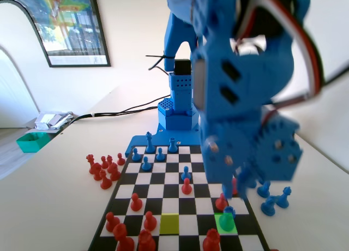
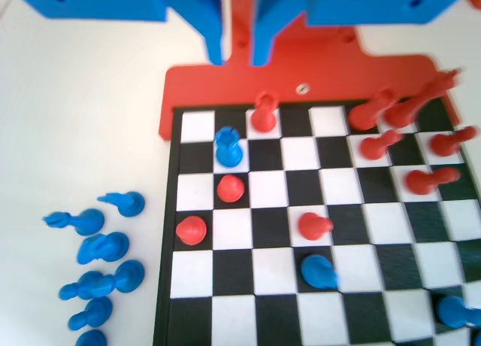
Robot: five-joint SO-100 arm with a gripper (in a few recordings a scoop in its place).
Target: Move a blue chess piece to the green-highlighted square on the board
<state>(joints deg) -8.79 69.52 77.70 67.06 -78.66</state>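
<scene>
Fixed view: rook stands on green, pincer lifted clear

Fixed view, lower right of the frame: the blue chess piece (image 1: 228, 213) stands upright on the green-highlighted square (image 1: 225, 223) of the board (image 1: 163, 192), so the placement looks done. In the wrist view's upper left, the rook (image 2: 228, 145) stands next to red pieces. The pincer (image 2: 237, 49) hangs at the top centre, jaws slightly apart, holding nothing, seemingly raised to avoid the red piece (image 2: 231, 188) just below.
</scene>
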